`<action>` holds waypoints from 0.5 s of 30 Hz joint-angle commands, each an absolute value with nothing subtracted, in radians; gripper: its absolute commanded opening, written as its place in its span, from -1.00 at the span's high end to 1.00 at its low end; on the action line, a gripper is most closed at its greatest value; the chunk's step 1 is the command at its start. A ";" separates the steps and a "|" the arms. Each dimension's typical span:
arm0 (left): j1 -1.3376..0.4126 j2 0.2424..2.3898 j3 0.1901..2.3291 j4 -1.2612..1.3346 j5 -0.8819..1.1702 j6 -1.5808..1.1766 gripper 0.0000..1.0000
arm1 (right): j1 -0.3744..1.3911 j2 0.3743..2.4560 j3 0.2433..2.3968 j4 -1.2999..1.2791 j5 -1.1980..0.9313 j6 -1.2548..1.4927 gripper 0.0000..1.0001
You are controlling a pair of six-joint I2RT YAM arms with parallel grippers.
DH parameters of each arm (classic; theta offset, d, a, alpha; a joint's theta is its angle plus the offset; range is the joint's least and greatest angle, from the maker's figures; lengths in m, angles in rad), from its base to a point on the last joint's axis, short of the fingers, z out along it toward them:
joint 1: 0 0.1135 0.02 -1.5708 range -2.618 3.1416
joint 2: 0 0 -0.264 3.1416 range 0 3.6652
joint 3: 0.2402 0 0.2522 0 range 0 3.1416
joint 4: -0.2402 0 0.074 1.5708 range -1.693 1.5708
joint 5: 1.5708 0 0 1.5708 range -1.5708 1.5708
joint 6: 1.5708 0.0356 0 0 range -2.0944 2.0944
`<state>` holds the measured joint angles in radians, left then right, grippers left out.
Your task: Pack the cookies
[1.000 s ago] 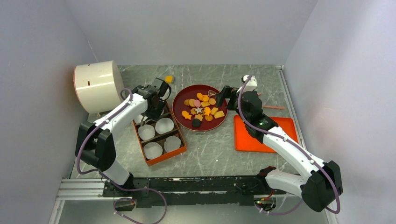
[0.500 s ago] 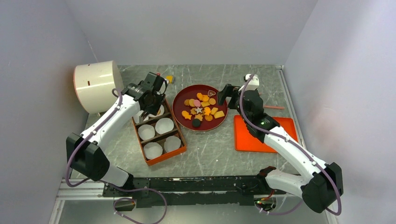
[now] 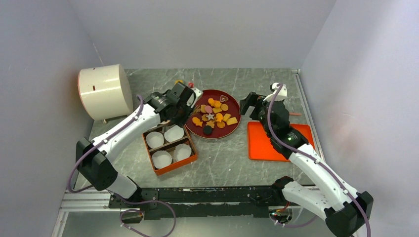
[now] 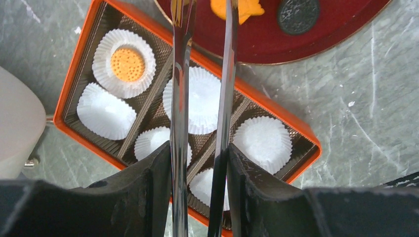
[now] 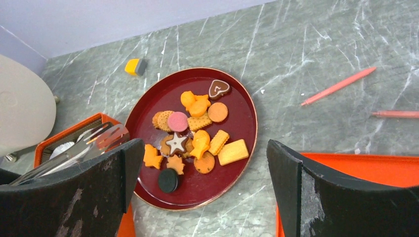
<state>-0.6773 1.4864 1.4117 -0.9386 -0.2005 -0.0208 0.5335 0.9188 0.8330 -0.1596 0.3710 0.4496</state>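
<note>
One second ago hovered over the far end of the box (image 4: 67,84); now holds the left gripper (image 4: 197,158) out toward the near-left rim of the plate (image 5: 232,98). Keeps that pincer narrow, clamped on the tongs (image 4: 179,98), with nothing between the blades. Leaves one round cookie (image 4: 128,64) behind and to the left of the pincer, resting in a paper cup; shows the other cups in the box bare, under and beside the blades. Points the tips at an orange cookie (image 4: 237,9) just ahead, with a dark round one (image 4: 298,15) ahead and to the right. Finds the remaining cookies (image 5: 199,122) heaped on the plate farther ahead. Has pulled the right gripper (image 3: 249,104) back from the plate's other rim, jaws spread wide and empty, the heap well ahead of it. Reads as one drop finished and the next pick just begun; probably calls for lowering the tips around that orange piece.
</note>
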 commanded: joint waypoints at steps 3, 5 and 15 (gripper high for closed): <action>-0.737 1.545 1.488 -0.890 -0.243 -0.095 0.07 | 0.531 0.876 0.811 -0.159 0.374 0.409 -0.99; -0.739 1.582 1.521 -0.910 -0.258 -0.122 0.05 | 0.532 0.881 0.807 -0.162 0.359 0.402 -0.99; -0.759 1.721 1.627 -0.938 -0.349 -0.139 0.01 | 0.531 0.851 0.732 -0.119 0.309 0.380 -1.00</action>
<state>-0.7471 1.6867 1.5406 -0.9375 -0.2825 -0.1150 0.5335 0.8707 0.7361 -0.1654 0.3328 0.4122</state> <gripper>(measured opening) 0.494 0.996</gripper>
